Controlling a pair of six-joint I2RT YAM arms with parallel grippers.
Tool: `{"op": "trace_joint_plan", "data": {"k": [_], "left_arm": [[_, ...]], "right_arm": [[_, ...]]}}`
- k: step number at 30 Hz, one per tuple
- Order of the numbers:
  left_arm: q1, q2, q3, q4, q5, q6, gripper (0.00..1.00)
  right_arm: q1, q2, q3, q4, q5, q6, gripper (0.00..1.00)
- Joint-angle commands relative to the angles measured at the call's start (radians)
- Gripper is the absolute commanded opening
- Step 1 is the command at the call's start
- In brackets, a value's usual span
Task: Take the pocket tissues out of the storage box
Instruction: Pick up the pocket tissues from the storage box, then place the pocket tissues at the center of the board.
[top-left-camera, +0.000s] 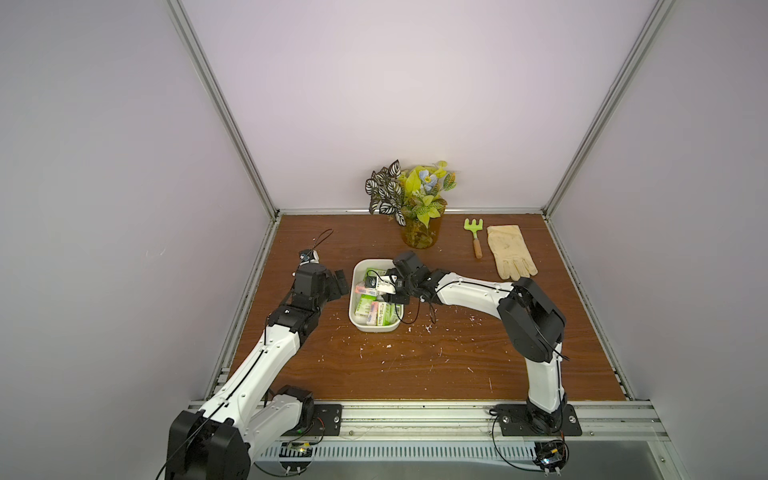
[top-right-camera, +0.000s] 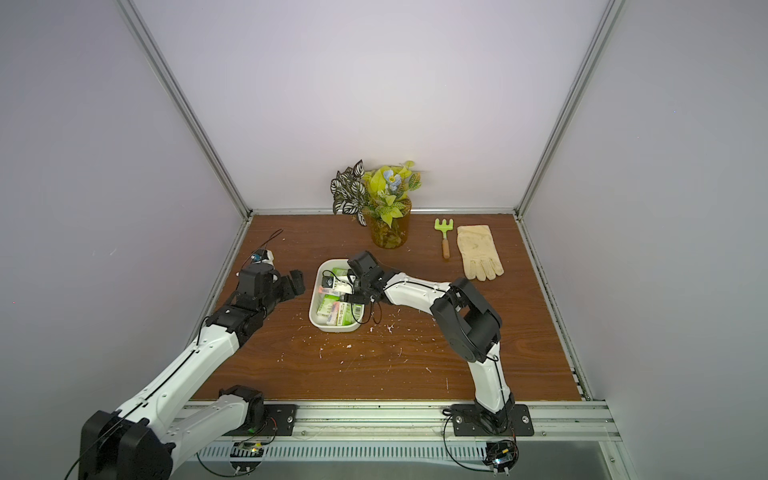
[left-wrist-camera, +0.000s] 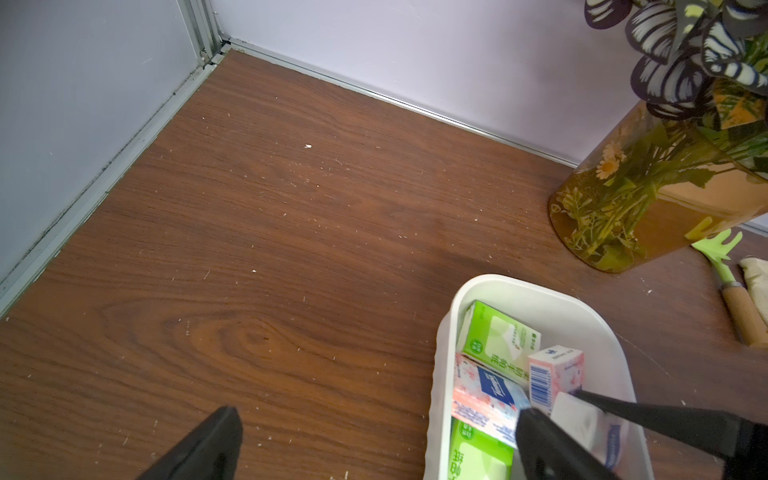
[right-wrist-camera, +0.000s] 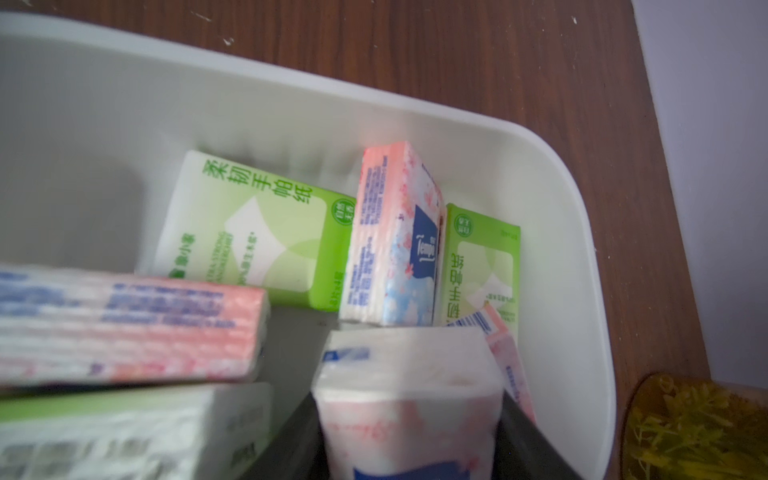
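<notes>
The storage box (top-left-camera: 374, 329) (top-right-camera: 332, 328) is a white tub on the brown table, left of centre, holding several pocket tissues (top-left-camera: 365, 305) (top-right-camera: 328, 309). In the right wrist view a green-and-white packet (right-wrist-camera: 257, 232) lies flat, and a pink packet (right-wrist-camera: 395, 241) stands on edge against the rim (right-wrist-camera: 457, 120). My right gripper (top-left-camera: 390, 287) (right-wrist-camera: 407, 436) reaches down into the box from the right, closing on a pink-and-white packet (right-wrist-camera: 407, 395) with a finger on each side. My left gripper (top-left-camera: 338, 282) (left-wrist-camera: 380, 436) hovers open and empty just left of the box (left-wrist-camera: 540, 286).
An amber vase of leaves (top-left-camera: 419, 237) stands just behind the box. A green hand rake (top-left-camera: 473, 237) and a cream glove (top-left-camera: 511, 253) lie at the back right. White crumbs are scattered on the table in front of the box.
</notes>
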Motion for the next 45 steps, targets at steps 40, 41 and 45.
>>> {"op": "trace_joint_plan", "data": {"k": [40, 41, 45], "left_arm": [[0.02, 0.069, -0.025, 0.111, 0.058, 0.045, 0.99], [0.021, 0.071, -0.026, 0.113, 0.061, 0.044, 0.99], [0.021, 0.08, -0.034, 0.128, 0.077, 0.048, 0.99]], "right_arm": [[-0.245, -0.062, 0.1, -0.48, 0.174, 1.28, 0.53], [-0.247, -0.046, 0.106, -0.48, 0.166, 1.292, 0.53], [-0.247, 0.02, 0.143, -0.497, 0.167, 1.319, 0.53]]}}
